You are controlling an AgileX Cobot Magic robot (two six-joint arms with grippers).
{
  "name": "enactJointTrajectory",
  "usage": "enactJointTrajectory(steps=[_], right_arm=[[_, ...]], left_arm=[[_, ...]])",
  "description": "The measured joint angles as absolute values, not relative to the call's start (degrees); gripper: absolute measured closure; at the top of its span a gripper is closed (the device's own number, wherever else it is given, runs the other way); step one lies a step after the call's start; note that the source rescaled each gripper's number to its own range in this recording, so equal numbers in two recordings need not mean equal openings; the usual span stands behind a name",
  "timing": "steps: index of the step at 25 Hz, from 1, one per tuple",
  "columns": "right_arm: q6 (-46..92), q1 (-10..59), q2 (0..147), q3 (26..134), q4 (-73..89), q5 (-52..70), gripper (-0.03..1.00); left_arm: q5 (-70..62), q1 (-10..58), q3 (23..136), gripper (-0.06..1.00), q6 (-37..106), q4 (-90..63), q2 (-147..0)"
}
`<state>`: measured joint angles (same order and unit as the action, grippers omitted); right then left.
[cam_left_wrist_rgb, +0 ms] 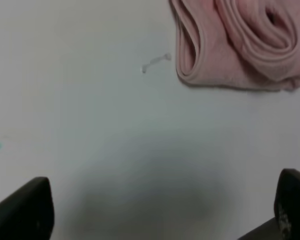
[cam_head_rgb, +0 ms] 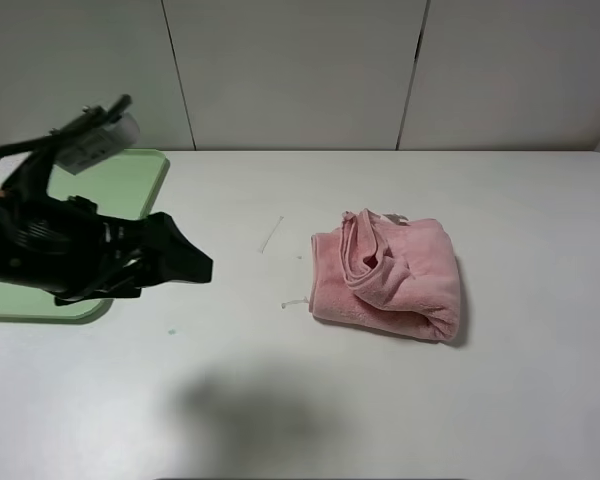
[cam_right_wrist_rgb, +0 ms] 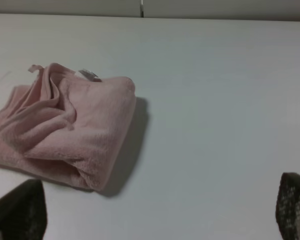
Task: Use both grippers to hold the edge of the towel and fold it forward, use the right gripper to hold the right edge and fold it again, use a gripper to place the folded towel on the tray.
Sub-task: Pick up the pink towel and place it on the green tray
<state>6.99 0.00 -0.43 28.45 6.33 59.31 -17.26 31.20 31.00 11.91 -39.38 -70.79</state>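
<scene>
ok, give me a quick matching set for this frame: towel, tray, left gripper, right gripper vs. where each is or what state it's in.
Things:
1. towel
2. tray
3. left gripper
4. right gripper

States or places:
A. light green, at the table's far left edge, partly hidden behind an arm
B. open and empty, towel ahead of it, a small teal speck on the table in its own view
C. folded in a loose pink bundle on the bare table, right of centre
D. open and empty, arm not seen in the high view

Pairs: 1-C, 2-A, 3-B, 4-D
</scene>
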Motion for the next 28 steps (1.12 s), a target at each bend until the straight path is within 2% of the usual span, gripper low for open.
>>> enactJointTrajectory(steps=[8, 12, 16, 28], right_arm=[[7.0, 0.0, -0.4, 28.5, 6.3, 59.3, -0.03], [7.0, 0.0, -0.4, 28.5, 6.3, 59.3, -0.03], [7.0, 0.0, -0.4, 28.5, 6.3, 59.3, -0.03], [7.0, 0.0, -0.4, 28.5, 6.3, 59.3, -0.03]], left_arm=[[-14.1, 37.3, 40.5, 0.06, 17.6, -42.0, -84.3], [-11.5, 39.0, 44.5, -0.02, 19.7, -42.3, -87.7], [-10.8, 39.3, 47.3, -0.05, 20.0, -42.5, -90.9], [-10.6, 40.2, 57.7, -0.05, 20.0, -47.3, -102.5]])
